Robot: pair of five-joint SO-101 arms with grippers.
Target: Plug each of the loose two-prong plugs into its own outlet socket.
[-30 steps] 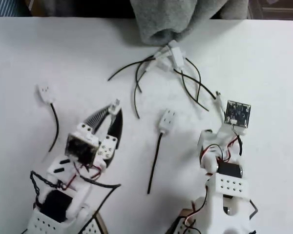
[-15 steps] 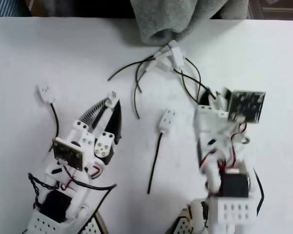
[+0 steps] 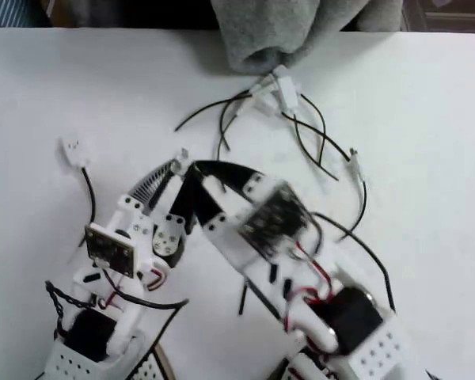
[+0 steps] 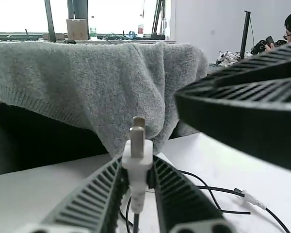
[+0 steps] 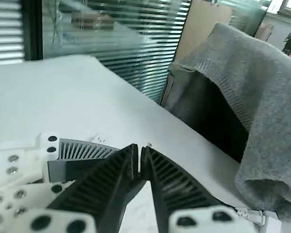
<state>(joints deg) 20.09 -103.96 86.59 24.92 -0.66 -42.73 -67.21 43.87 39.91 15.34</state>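
No legible text, label, number or sign anywhere; nothing readable on any surface.

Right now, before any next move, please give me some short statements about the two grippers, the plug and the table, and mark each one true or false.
1. The left gripper holds a white plug between its fingers. True.
2. The right gripper is wide open. False: its fingers are closed together.
3. A grey cloth hangs over the far edge of the table. True.
4. The plug's prongs point down into the gripper. False: they stick out beyond the fingertips.
5. A bundle of wires lies near the grey cloth. True.
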